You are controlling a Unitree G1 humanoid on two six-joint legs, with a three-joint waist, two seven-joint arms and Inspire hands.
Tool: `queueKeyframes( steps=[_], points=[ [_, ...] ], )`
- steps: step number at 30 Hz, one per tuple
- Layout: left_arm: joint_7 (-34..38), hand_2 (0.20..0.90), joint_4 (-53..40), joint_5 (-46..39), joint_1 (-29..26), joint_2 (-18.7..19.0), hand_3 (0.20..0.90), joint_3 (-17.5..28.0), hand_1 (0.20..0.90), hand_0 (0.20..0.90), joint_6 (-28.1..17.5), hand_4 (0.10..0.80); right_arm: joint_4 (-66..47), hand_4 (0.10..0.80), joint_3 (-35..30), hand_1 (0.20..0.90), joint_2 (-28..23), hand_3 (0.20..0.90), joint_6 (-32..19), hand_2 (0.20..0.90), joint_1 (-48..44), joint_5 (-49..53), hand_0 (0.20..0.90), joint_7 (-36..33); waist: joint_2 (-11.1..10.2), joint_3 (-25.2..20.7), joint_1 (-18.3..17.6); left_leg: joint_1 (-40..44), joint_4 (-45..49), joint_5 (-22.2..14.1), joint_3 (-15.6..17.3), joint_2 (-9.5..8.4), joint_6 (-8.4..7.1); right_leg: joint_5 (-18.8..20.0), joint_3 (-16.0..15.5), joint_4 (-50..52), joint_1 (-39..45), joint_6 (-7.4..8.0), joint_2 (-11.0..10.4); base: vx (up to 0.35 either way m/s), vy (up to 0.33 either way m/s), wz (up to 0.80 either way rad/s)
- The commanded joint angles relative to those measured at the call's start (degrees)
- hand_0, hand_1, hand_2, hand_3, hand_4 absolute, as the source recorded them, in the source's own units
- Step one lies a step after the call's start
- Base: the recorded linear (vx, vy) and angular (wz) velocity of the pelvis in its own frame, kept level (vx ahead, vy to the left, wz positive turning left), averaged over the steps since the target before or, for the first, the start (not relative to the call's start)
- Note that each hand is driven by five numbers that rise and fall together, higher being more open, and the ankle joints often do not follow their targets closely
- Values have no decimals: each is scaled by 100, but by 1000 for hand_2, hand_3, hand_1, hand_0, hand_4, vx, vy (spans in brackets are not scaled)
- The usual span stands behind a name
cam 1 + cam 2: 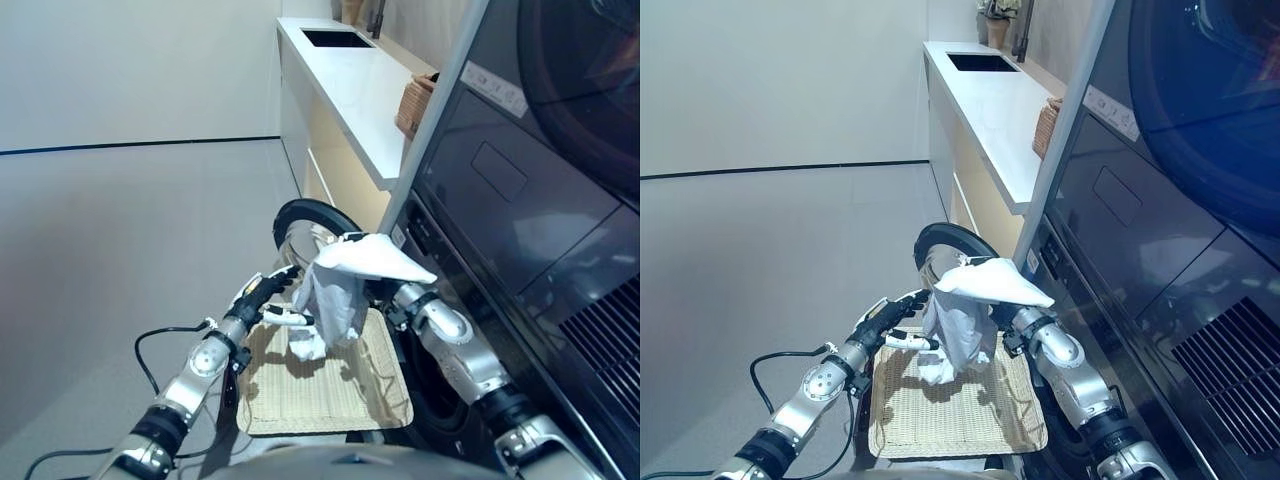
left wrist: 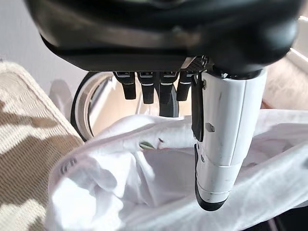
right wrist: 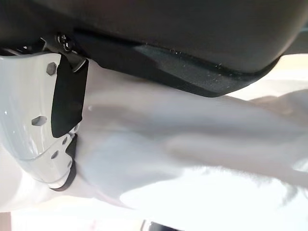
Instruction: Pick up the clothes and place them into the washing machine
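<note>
A woven basket [image 1: 320,395] is sitting nearest, on the floor against the washing machine [image 1: 520,250]. Above the basket, a white garment [image 1: 340,290] is hanging, draped over the right hand [image 3: 43,120], whose fingers I cannot tell. The left hand [image 1: 268,300] is hovering beside the garment, fingers relaxed. Beyond, the round door [image 1: 305,232] is standing open.

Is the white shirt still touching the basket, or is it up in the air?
Apart. In the left eye view the white garment hangs from the right hand, its lowest fold clear of the wicker basket, with its shadow on the weave below.
</note>
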Motion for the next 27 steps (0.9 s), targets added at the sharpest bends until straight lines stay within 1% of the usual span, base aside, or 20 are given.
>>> queueKeyframes(
  steps=[1,8,10,27],
  points=[
    [-146,900,-23,-568,-821,-116,900,-302,900,900,-481,800,-785,300,-67,200,18,200,-467,200,-1062,496,200,28,-41,-335,-21,-186,-33,61,-309,246,-323,-157,-57,175,301,534,-570,0,0,0],
    [-790,900,164,-1433,-875,-179,900,-498,900,900,-282,800,-652,300,28,200,-8,200,-438,200,-1231,627,200,79,-26,-366,-52,-165,-29,48,-290,246,-313,-150,-25,176,297,531,-572,1,0,0],
    [-830,900,236,-1537,-869,-208,900,-519,900,900,-260,800,-637,300,62,200,-11,200,-442,200,-1251,637,200,89,-26,-373,-61,-154,-32,46,-290,248,-314,-153,-20,176,299,531,-569,9,2,-3],
    [-909,900,494,-1752,-988,-581,900,-966,900,900,-162,800,-537,300,161,200,55,200,-471,200,-1476,641,200,-28,-45,-365,-80,-183,-29,42,-306,237,-309,-160,-12,191,280,525,-562,0,0,0]
  ],
)
